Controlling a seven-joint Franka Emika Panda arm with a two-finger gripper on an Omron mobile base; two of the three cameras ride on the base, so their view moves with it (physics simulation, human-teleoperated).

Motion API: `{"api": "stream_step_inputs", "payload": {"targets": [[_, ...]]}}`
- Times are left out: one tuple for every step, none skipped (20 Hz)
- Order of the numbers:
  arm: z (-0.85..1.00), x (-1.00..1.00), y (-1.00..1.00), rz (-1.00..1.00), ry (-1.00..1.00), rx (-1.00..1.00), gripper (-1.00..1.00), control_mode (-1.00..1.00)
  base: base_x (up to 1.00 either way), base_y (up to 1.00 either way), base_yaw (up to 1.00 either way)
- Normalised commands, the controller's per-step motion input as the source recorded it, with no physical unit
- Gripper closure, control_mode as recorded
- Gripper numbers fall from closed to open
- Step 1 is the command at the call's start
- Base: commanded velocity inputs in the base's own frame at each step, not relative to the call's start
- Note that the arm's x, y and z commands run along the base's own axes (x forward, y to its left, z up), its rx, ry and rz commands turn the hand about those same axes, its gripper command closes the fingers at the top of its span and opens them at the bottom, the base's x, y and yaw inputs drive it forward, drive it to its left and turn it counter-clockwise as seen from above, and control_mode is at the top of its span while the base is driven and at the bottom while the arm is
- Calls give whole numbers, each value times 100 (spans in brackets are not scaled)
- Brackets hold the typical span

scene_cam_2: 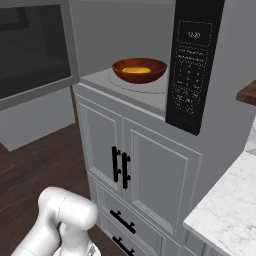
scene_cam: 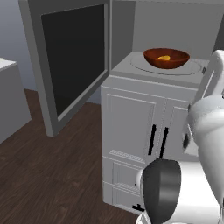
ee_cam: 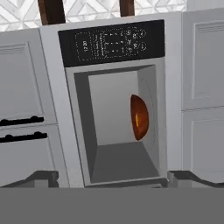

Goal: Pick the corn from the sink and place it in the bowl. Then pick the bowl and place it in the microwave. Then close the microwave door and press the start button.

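Observation:
The microwave [ee_cam: 114, 131] stands open, and its pale cavity faces my hand from some distance. On the round turntable [scene_cam: 194, 68] inside sits the reddish-brown bowl [scene_cam: 166, 59] [scene_cam_2: 139, 71] [ee_cam: 139, 117]. The yellow corn [scene_cam: 164, 57] [scene_cam_2: 136, 70] [ee_cam: 137, 119] lies in the bowl. The microwave door [scene_cam: 74, 57] [scene_cam_2: 30, 50], with its dark window, is swung wide to the left. The black control panel [scene_cam_2: 192, 65] [ee_cam: 111, 41] is on the right of the cavity. My gripper [ee_cam: 113, 179] is open, its fingertips far apart with nothing between them, well back from the microwave. The sink is out of view.
White cabinet doors with black handles [scene_cam: 157, 140] [scene_cam_2: 120, 167] and drawers sit below the microwave. A marble counter [scene_cam_2: 230, 200] runs at the right, with a wooden shelf [scene_cam_2: 247, 92] above it. A low grey cabinet [scene_cam: 8, 96] stands at the left over dark wood floor.

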Motion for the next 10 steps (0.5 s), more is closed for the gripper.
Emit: {"api": "stream_step_inputs", "payload": {"targets": [[-11, -91, 86, -19, -14, 0, -100, -100, 0, 0, 0], [-12, -80, 85, -19, -11, 0, -100, -100, 0, 0, 0], [-21, -69, 91, -19, -6, 0, -100, -100, 0, 0, 0], [-29, -63, 95, -17, -6, 0, -100, -100, 0, 0, 0], [-45, -31, 89, -17, -3, 0, -100, -100, 0, 0, 0], [-68, -4, 84, -16, 0, 0, -100, -100, 0, 0, 0], [-84, 0, 81, -14, 0, 1, -100, -100, 0, 0, 0], [-100, 0, 86, -9, -5, 3, -100, -100, 0, 0, 0], [-100, 6, 96, -7, -9, 1, -100, -100, 0, 0, 0], [-100, 16, 91, -6, -6, 1, -100, -100, 0, 0, 0]]}}
